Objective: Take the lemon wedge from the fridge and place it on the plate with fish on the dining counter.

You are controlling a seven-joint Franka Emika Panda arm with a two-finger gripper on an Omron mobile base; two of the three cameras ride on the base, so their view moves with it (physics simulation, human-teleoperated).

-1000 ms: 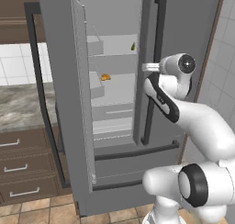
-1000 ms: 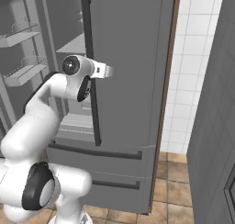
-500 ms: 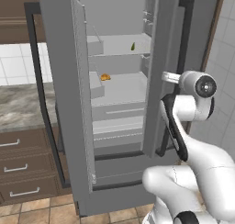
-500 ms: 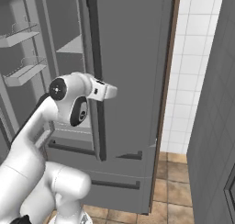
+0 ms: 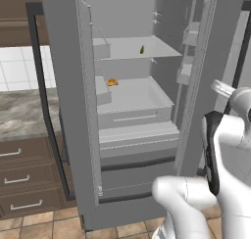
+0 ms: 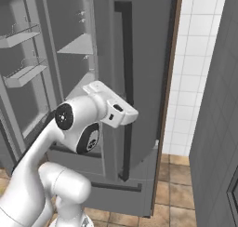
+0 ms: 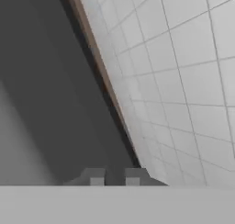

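The fridge (image 5: pixel 63 86) stands with both upper doors swung wide. On its upper shelf lies the lemon wedge (image 5: pixel 142 49), tiny and green. One shelf lower sits a small orange-yellow lump (image 5: pixel 112 82). My gripper (image 6: pixel 132 115) hovers outside the fridge, close to the long dark handle (image 6: pixel 123 77) of the opened right door (image 6: pixel 144 58), far right of the wedge. In the hand view my gripper (image 7: pixel 114 178) is partly open with nothing between its tips, facing the door's edge and a tiled wall (image 7: pixel 183 71). The plate, the fish and the dining counter are out of view.
A marbled counter top (image 5: pixel 19 115) over brown drawers (image 5: pixel 24 177) adjoins the fridge's left side. The left door (image 6: pixel 23 58) carries wire bins. A white tiled wall (image 6: pixel 195 58) and a grey panel (image 6: pixel 218 128) close off the right. Tiled floor lies below.
The right fridge door has swung from half open to wide open. My hand has left its handle, drawn back to the right, and the jaws stand partly open.
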